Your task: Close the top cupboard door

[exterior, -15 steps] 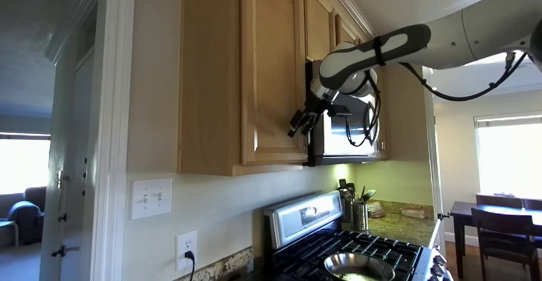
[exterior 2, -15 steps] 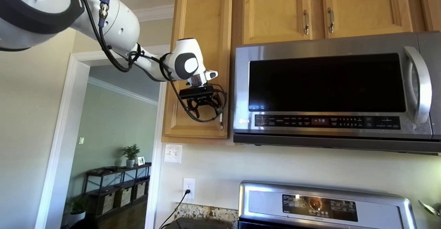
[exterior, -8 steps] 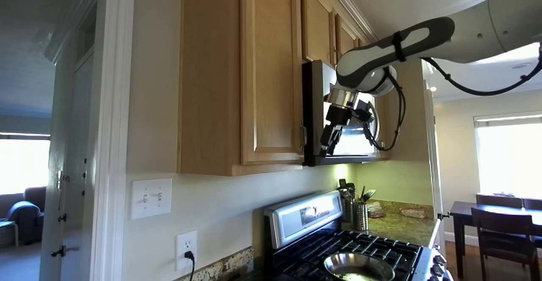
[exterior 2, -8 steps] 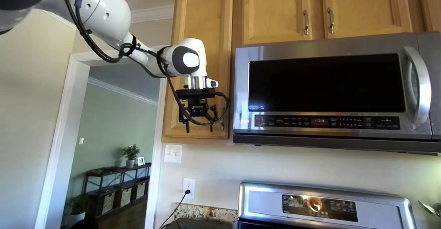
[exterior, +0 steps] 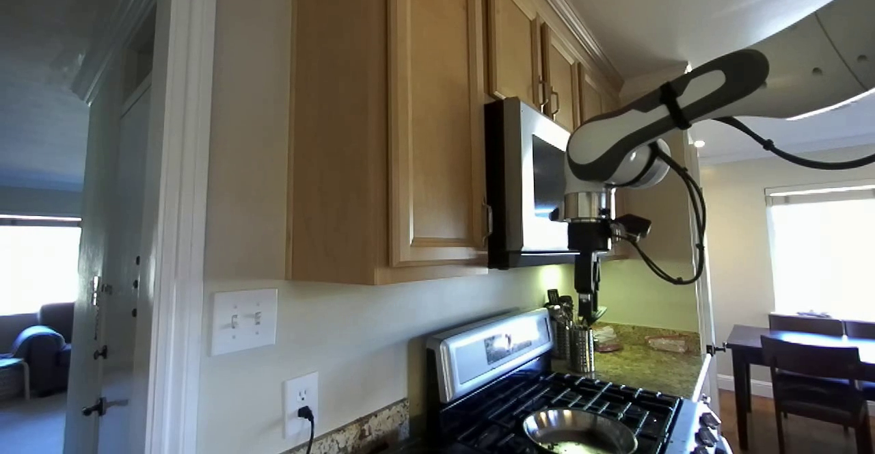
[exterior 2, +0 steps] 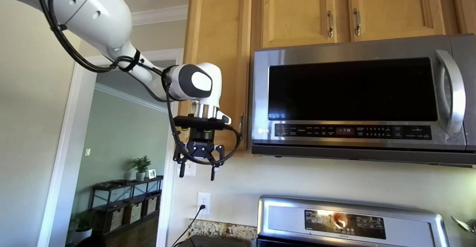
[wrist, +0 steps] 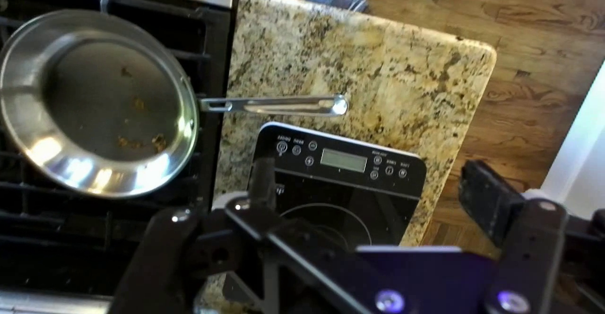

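In both exterior views the cupboard (exterior: pixel 338 126) is seen, its door (exterior: pixel 441 112) apparently closed against it. Lower down, the stove (exterior 2: pixel 286 221) is overhung by the microwave (exterior 2: pixel 353 90), which is mounted just beside the door. On the stove a pan (wrist: pixel 111 101) is carried. The jaws are spread apart, pointed downward and held clear of the door.
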